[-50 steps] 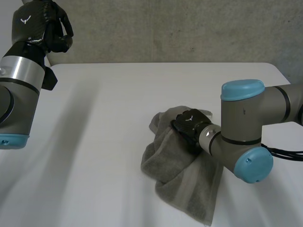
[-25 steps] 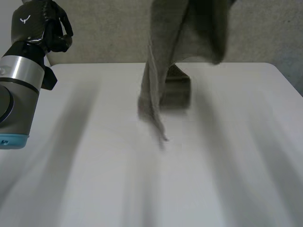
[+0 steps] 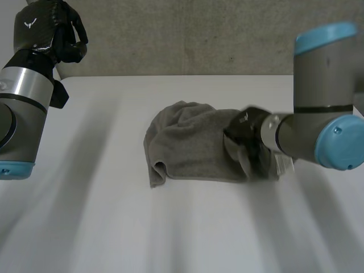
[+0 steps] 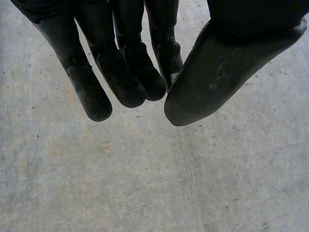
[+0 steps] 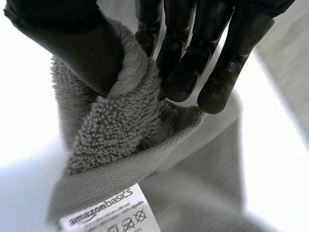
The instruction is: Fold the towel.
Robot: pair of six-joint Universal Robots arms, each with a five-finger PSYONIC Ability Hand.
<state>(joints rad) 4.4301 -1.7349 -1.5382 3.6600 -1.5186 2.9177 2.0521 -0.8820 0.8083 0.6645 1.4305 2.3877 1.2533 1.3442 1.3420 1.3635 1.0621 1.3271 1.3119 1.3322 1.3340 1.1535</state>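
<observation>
Lowered from mid-air half a second ago, the grey terry-cloth towel (image 3: 187, 148) lies bunched at the middle of the white table (image 3: 114, 227), nearer the far edge. Its right end, beside a white label (image 5: 108, 212), is pinched between thumb and fingers of the right robot hand (image 3: 244, 139). Above the far left corner the left robot hand (image 3: 62, 34) hangs relaxed, holding nothing.

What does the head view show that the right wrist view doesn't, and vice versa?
Head view: the whole crumpled towel on the white table, and the left hand raised away from it, empty. Right wrist view: the towel's white label, and its edge pinched between thumb and fingers. Both: the right hand gripping the towel.
</observation>
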